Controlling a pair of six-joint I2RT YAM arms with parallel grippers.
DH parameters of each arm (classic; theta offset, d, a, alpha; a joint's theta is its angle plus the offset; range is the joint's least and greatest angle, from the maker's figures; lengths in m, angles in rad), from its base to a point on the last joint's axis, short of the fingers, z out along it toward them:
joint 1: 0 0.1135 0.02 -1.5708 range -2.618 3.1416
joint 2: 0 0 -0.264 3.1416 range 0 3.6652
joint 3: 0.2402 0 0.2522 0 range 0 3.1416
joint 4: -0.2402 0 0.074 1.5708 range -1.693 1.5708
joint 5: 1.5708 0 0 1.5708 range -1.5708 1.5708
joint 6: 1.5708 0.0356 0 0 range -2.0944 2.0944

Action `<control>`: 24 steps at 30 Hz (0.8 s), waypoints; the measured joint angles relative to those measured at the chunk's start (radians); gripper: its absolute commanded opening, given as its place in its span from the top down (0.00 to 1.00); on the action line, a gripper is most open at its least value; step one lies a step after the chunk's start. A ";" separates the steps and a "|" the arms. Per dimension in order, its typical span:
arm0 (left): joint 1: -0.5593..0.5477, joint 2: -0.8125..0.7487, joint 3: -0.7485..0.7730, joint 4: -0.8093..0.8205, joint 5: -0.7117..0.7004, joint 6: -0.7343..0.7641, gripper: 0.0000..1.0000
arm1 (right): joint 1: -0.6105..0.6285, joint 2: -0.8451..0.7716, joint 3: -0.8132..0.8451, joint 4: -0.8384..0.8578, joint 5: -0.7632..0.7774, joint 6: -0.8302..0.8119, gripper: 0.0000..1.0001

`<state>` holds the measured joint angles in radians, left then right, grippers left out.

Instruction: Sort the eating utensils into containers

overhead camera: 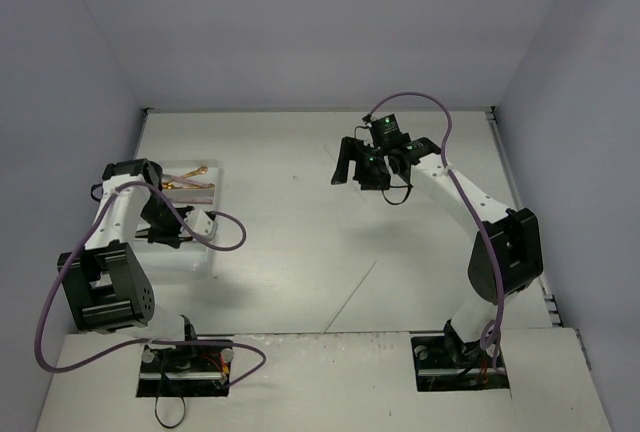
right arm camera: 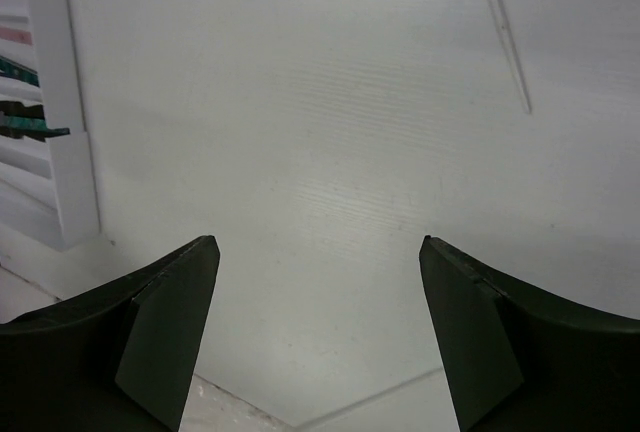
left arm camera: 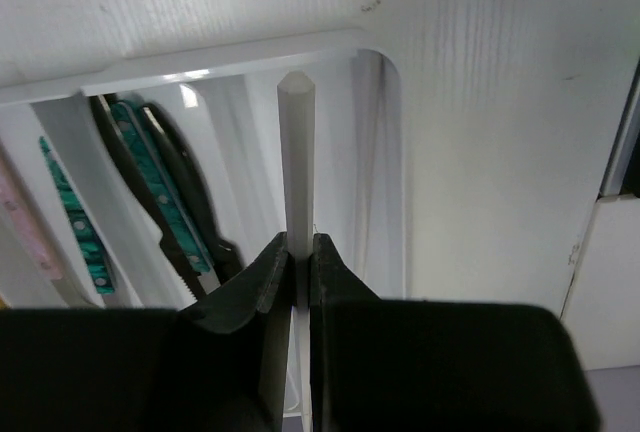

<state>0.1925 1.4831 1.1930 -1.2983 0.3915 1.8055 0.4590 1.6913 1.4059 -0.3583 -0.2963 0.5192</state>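
Up close, my left gripper pinches a pale stick over the white tray; I see my right gripper gaping above the table.

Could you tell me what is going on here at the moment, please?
The two arms are sorting cutlery into a white, divided plastic tray. The left gripper is shut on a thin, pale, translucent stick, holding it lengthwise over the tray's end compartment, next to green-handled utensils lying in the neighbouring compartments. The right gripper hangs open and empty above the white table beside the tray.
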 measured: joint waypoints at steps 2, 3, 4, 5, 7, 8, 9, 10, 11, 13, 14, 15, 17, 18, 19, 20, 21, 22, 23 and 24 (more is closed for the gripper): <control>0.009 0.000 -0.030 0.001 -0.022 0.018 1.00 | 0.000 -0.014 -0.031 -0.023 0.016 -0.005 0.23; 0.013 0.000 -0.049 0.000 -0.035 0.024 1.00 | 0.000 -0.019 -0.042 -0.036 0.025 -0.009 0.23; 0.018 0.000 -0.071 0.000 -0.050 0.030 1.00 | 0.000 -0.023 -0.048 -0.050 0.033 -0.015 0.23; 0.020 0.001 -0.082 -0.002 -0.058 0.033 1.00 | 0.000 -0.024 -0.050 -0.065 0.042 -0.022 0.24; 0.026 0.001 -0.103 -0.003 -0.073 0.041 1.00 | 0.001 -0.024 -0.051 -0.086 0.054 -0.034 0.24; 0.029 0.001 -0.111 -0.003 -0.080 0.043 1.00 | 0.003 -0.024 -0.051 -0.095 0.060 -0.042 0.24; 0.031 0.001 -0.117 -0.003 -0.084 0.044 1.00 | 0.006 -0.024 -0.051 -0.106 0.066 -0.049 0.24; 0.033 0.001 -0.122 -0.003 -0.087 0.044 1.00 | 0.010 -0.024 -0.051 -0.116 0.072 -0.056 0.24; 0.035 0.001 -0.127 -0.003 -0.090 0.044 1.00 | 0.017 -0.024 -0.050 -0.128 0.079 -0.064 0.24; 0.038 0.001 -0.138 -0.002 -0.096 0.044 1.00 | 0.037 -0.024 -0.050 -0.149 0.090 -0.078 0.24; 0.039 0.001 -0.145 -0.002 -0.098 0.045 1.00 | 0.048 -0.024 -0.050 -0.156 0.095 -0.084 0.24; 0.039 0.002 -0.151 -0.002 -0.101 0.045 0.99 | 0.057 -0.024 -0.050 -0.163 0.100 -0.091 0.24; 0.040 0.008 -0.157 -0.002 -0.105 0.045 0.98 | 0.072 -0.024 -0.048 -0.178 0.105 -0.102 0.24; 0.041 0.014 -0.157 -0.002 -0.106 0.045 0.94 | 0.079 -0.024 -0.046 -0.184 0.107 -0.106 0.24; 0.041 0.023 -0.157 0.001 -0.108 0.044 0.88 | 0.084 -0.023 -0.044 -0.187 0.109 -0.110 0.24; 0.042 0.034 -0.157 0.004 -0.109 0.043 0.81 | 0.086 -0.023 -0.042 -0.190 0.110 -0.114 0.24; 0.043 0.045 -0.156 0.006 -0.110 0.042 0.76 | 0.087 -0.021 -0.039 -0.194 0.112 -0.118 0.24; 0.045 0.059 -0.153 0.008 -0.112 0.040 0.71 | 0.087 -0.018 -0.035 -0.197 0.115 -0.121 0.24; 0.047 0.071 -0.147 0.010 -0.113 0.038 0.68 | 0.087 -0.015 -0.031 -0.199 0.119 -0.124 0.24; 0.050 0.083 -0.139 0.012 -0.113 0.035 0.66 | 0.087 -0.011 -0.027 -0.199 0.122 -0.127 0.24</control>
<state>0.2428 1.5658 1.0536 -1.2865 0.2781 1.8406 0.5457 1.6803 1.3784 -0.5574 -0.1745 0.3926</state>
